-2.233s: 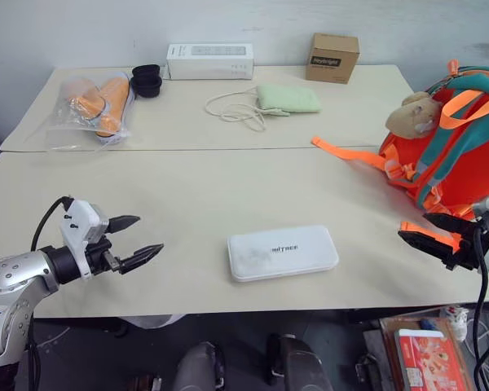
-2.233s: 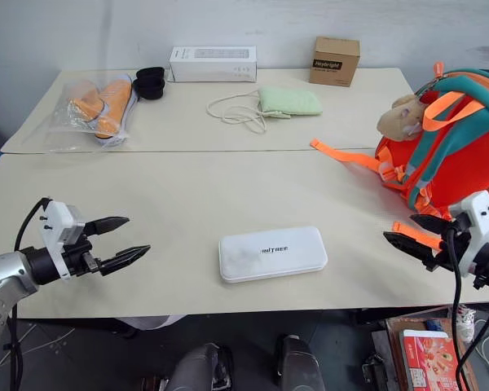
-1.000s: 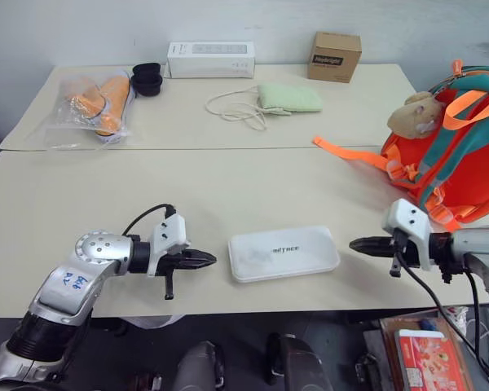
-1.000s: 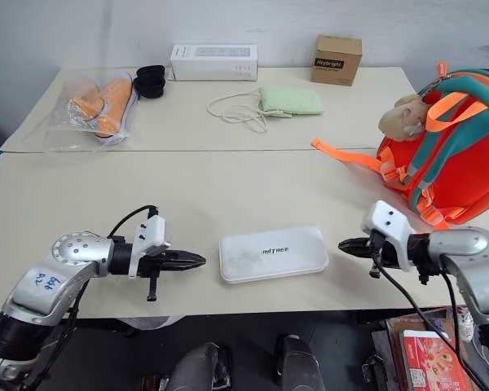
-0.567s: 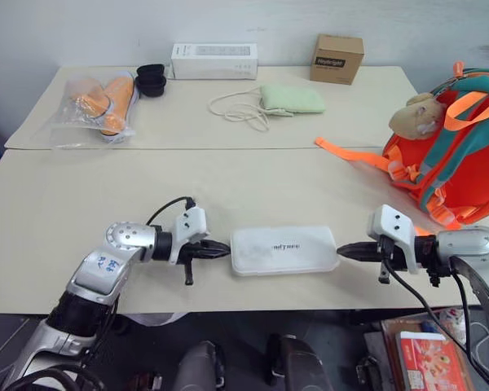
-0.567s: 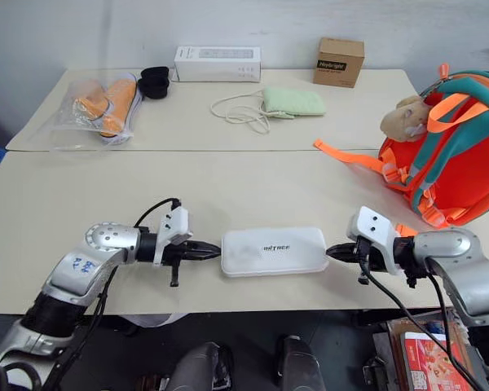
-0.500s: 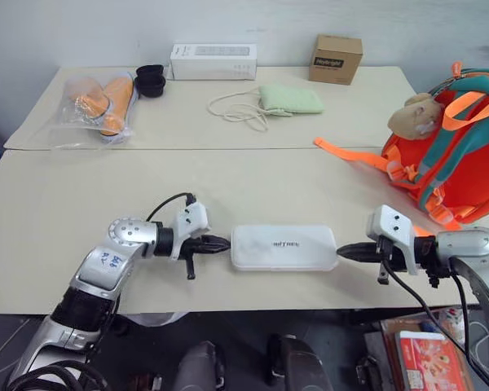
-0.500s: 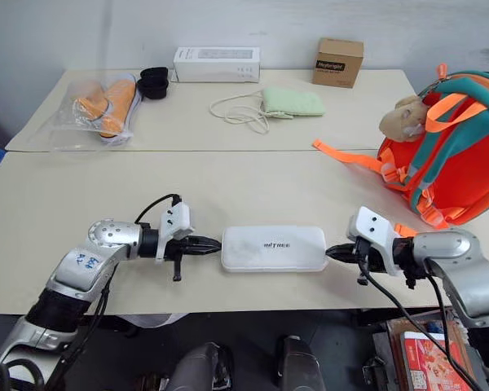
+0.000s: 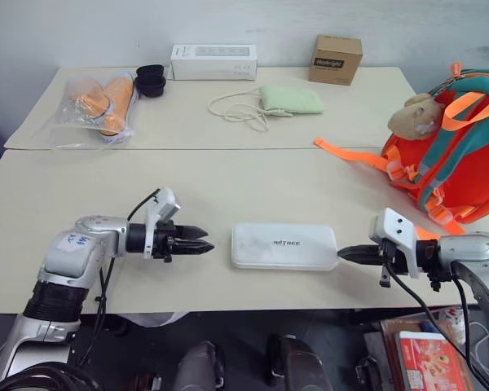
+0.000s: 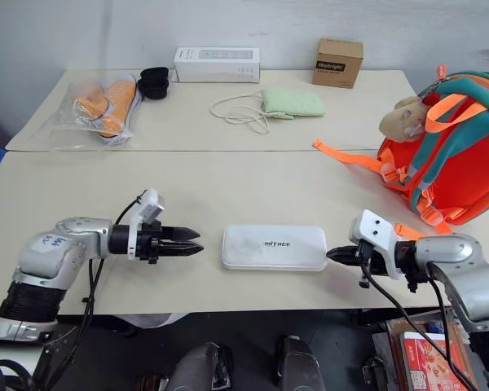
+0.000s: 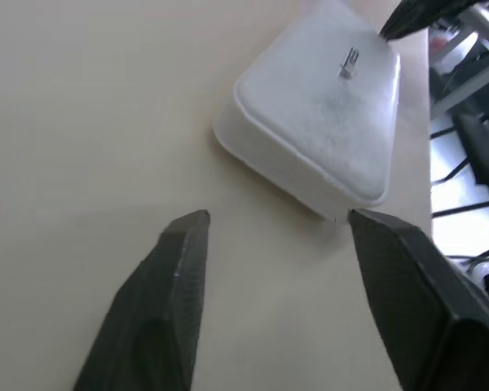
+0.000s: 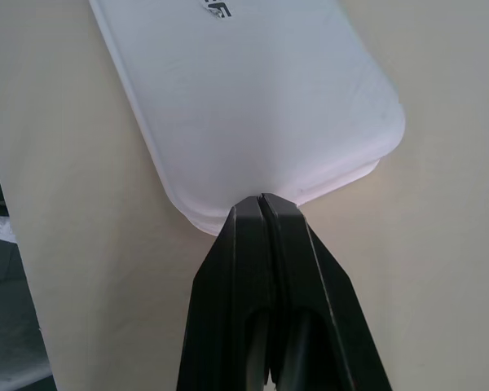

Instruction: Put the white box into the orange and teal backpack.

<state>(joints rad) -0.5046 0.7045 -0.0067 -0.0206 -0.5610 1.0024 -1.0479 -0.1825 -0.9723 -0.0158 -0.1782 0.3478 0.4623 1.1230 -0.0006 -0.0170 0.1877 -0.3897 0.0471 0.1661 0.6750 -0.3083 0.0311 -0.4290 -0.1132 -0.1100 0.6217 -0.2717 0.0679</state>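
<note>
The white box (image 9: 284, 246) lies flat near the table's front edge, lettering up. My left gripper (image 9: 200, 240) hovers a short gap to the left of the box's left end, pointing at it, open and empty. In the left wrist view its fingers (image 11: 179, 269) stand wide apart with the white box (image 11: 326, 138) just beyond them. My right gripper (image 9: 342, 256) is shut, its tip pressed against the box's right end; the right wrist view shows the closed fingers (image 12: 261, 269) touching the box's rim (image 12: 244, 98). The orange and teal backpack (image 9: 456, 155) stands at the right with a tan plush toy (image 9: 414, 116).
An orange strap (image 9: 350, 153) trails from the backpack across the table. Along the far table stand a long white carton (image 9: 212, 59), a brown cardboard box (image 9: 335, 57), a green pouch with a cord (image 9: 289, 98), black cups (image 9: 147, 80) and a plastic bag of orange items (image 9: 94, 102).
My left gripper has drawn back from the box's left end, rolled and opened. The right gripper stays shut against the right end; the box has not moved.
</note>
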